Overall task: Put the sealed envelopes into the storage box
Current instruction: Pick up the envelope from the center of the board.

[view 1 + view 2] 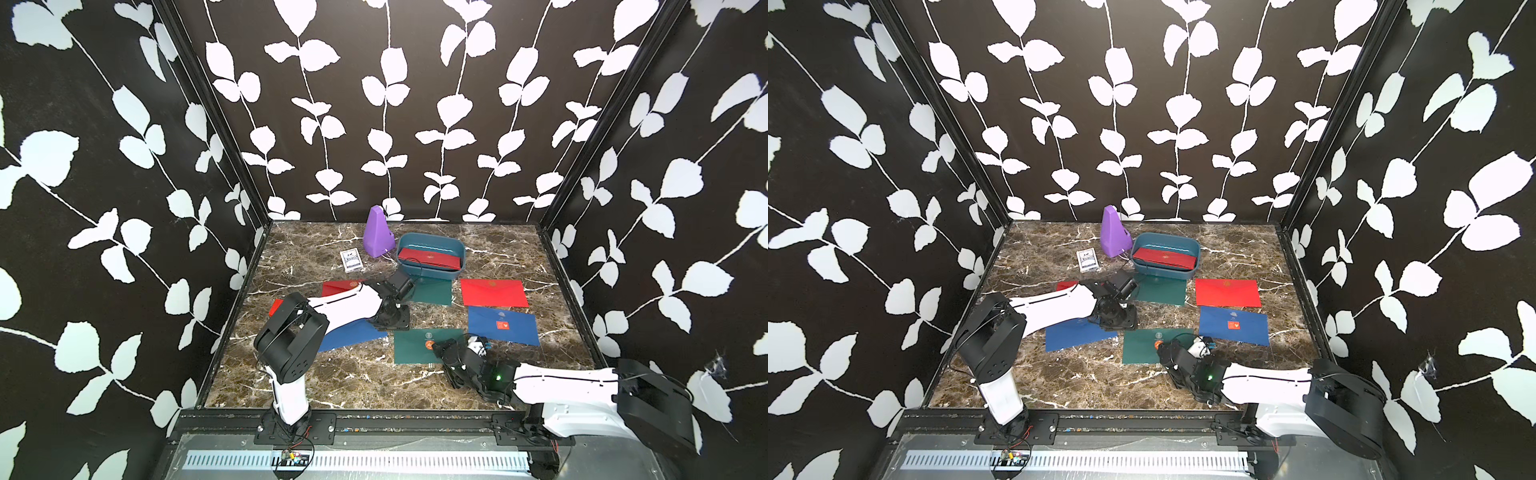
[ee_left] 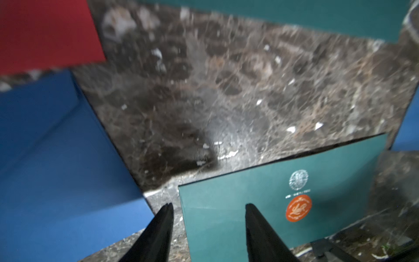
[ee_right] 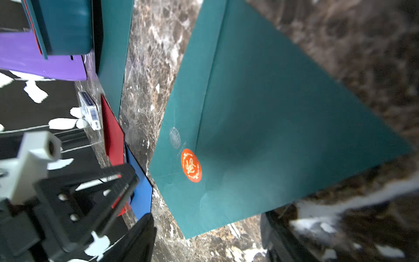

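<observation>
- Right gripper (image 3: 206,214), at the lower right in both top views, has its jaws apart over a corner of the green envelope (image 1: 413,347) with the orange seal, which lies flat on the marble table (image 1: 353,382).
- Left gripper (image 2: 209,204), at mid-frame, points down with its jaws also apart, above an edge of the same envelope.
- Storage box (image 1: 432,242) stands at the upper centre of the table, with one red envelope (image 1: 430,258) inside.
- Red, blue and green loose envelopes (image 1: 492,292) lie on the table below the box.
</observation>
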You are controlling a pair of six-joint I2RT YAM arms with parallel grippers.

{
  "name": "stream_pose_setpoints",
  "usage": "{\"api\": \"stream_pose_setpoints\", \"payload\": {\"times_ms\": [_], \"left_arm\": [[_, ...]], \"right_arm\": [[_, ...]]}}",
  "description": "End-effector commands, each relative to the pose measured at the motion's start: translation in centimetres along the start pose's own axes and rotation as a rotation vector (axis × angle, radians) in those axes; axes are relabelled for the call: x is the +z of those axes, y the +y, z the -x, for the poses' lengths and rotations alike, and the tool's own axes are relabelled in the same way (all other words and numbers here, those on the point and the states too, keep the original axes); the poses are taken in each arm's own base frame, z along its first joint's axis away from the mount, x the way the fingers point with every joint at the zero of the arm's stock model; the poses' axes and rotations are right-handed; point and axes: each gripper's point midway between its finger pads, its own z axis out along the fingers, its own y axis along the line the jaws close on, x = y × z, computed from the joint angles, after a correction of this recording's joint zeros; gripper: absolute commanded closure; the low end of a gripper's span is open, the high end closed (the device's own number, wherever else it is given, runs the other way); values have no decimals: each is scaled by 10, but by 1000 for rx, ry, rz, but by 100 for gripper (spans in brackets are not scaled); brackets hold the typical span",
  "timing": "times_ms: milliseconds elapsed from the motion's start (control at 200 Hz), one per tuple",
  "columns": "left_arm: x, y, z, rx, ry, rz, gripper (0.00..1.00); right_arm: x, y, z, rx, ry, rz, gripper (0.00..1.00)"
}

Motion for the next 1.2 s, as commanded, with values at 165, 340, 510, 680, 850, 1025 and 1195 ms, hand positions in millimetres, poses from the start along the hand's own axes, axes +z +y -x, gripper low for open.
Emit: {"api": "stream_pose_setpoints", "payload": {"times_ms": [165, 340, 510, 680, 850, 1025, 1195], "left_arm": [[7, -21, -14, 54, 2, 11, 47], [24, 3, -32, 46, 72, 104, 49], [35, 11, -42, 51, 118, 129, 50], [38, 13, -47, 55, 146, 132, 50], [39, 14, -51, 54, 160, 131, 51], [40, 17, -54, 57, 170, 137, 51], [40, 15, -53, 55, 170, 134, 51]], "right_arm": [[-2, -78, 41, -51, -155, -186, 39], [-6, -87, 56, -53, -218, -182, 52], [-2, -91, 59, -52, -230, -172, 57], [8, -83, 51, -67, -214, -164, 63], [24, -74, 36, -69, -178, -153, 71], [27, -72, 34, -63, -172, -149, 82], [22, -69, 37, -69, -183, -151, 92]]}}
